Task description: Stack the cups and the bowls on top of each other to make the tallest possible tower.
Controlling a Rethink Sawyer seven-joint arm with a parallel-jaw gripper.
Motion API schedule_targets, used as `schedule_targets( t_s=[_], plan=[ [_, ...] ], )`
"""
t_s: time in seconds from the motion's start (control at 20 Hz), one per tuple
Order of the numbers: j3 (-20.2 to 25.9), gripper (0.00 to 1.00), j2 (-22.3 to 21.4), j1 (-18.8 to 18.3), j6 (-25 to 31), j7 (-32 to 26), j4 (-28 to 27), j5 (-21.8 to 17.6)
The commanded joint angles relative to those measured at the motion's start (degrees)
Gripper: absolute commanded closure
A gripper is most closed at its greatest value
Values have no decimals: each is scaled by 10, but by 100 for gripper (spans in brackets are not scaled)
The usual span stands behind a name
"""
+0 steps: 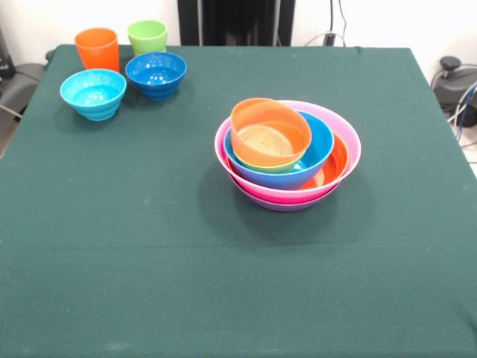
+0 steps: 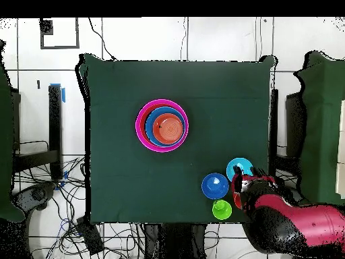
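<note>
The orange cup (image 1: 98,49) stands at the table's (image 1: 149,246) far corner beside the lime green cup (image 1: 147,36); it looks light, rigid and slippery, best gripped across its rim. The arm hovers above it overhead; the gripper (image 2: 240,192) is spread.

Red arm (image 2: 296,226) well above the table corner, claw (image 2: 244,192) end partly hidden.
</note>
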Motion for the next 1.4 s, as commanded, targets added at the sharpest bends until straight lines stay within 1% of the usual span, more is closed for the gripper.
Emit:
schedule_targets(
  t_s=[0.05, 0.15, 0.25, 0.4, 0.55, 0.75, 0.95, 1.05, 1.2, 1.4],
  plan=[
    [-29, 0, 44, 54, -45, -39, 38, -99],
    [-36, 0, 35, 50, -59, -28, 48, -110],
    [-53, 0, 45, 53, -81, -16, 48, -138],
    [-105, 0, 69, 77, -128, 16, 34, -198],
    [-147, 0, 83, 98, -168, 28, 18, -233],
    [-173, 0, 98, 111, -195, 23, 5, -251],
    [-208, 0, 103, 134, -227, 22, -7, -264],
    [-230, 0, 112, 146, -243, 18, -14, -273],
    [-227, 0, 116, 148, -241, 13, -15, -274],
    [-240, 0, 125, 159, -251, 10, -21, -278]
  ],
)
